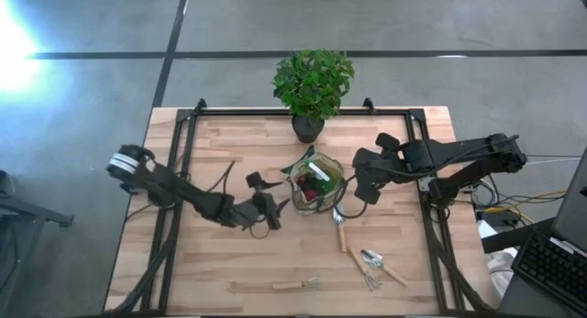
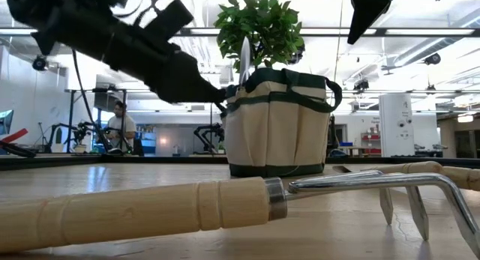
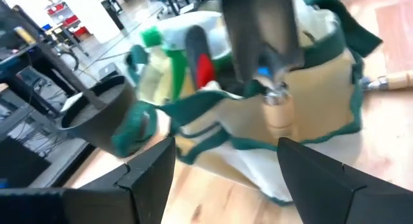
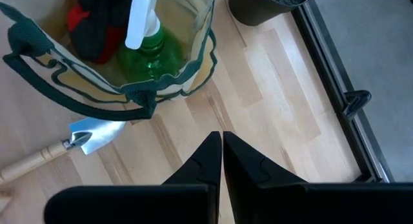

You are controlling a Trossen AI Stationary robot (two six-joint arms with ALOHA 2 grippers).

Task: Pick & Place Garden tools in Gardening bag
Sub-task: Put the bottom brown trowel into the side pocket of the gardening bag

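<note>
The olive-khaki gardening bag [image 1: 316, 185] stands upright on the table's middle, its base on the wood. It holds a green spray bottle [image 4: 150, 53] and a red item [image 4: 80, 20]. A wooden-handled tool [image 3: 277, 111] stands in it, blade up. My left gripper [image 1: 280, 208] is open just to the left of the bag, fingers level and pointing at it [image 3: 226, 143]. My right gripper [image 4: 221, 137] is shut and empty, raised above the table to the right of the bag [image 1: 360, 191]. A trowel [image 1: 341, 228] lies near the bag's near side.
A trowel and a fork [image 1: 376, 265] lie at the near right, and a wooden-handled rake [image 1: 298, 285] lies near the front edge. The potted plant [image 1: 310, 89] stands behind the bag at the far edge. A black frame [image 4: 335, 62] runs along the table's sides.
</note>
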